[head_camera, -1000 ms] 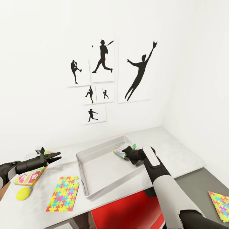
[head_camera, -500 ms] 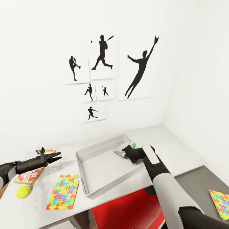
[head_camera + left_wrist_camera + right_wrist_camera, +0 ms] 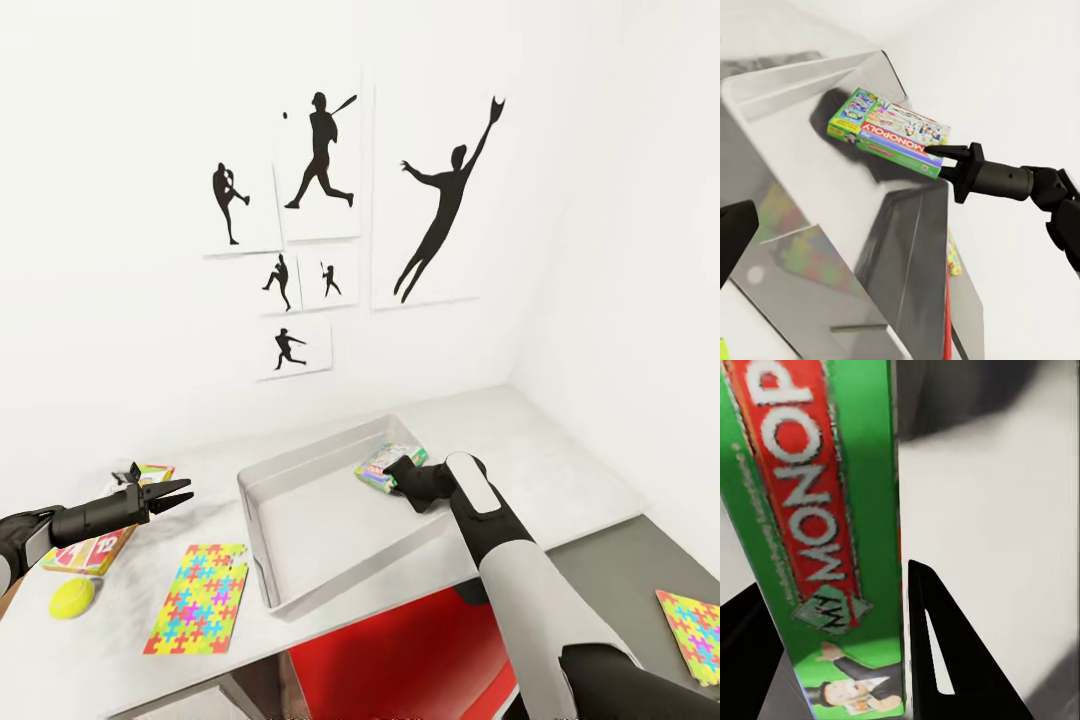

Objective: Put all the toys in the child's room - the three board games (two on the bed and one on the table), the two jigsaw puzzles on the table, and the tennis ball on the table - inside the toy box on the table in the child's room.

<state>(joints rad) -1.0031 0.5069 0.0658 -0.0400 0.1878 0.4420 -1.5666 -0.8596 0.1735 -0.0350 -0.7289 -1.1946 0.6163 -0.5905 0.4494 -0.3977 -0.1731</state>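
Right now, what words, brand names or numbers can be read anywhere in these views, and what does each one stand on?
"MONOPOLY": red band on the green edge of the board game that the right tool grips over the toy box.
"MY": small green emblem under that band, right wrist view.
"12": red card face of the SKIP-BO box on the table; its other print is too small to read.
The busy white cover's print is too blurred to read.

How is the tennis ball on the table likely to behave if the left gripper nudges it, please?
The tennis ball is round and lies free on the flat table, so it would probably roll, perhaps off the near edge. It looks small, likely light. The open left gripper hovers nearby.
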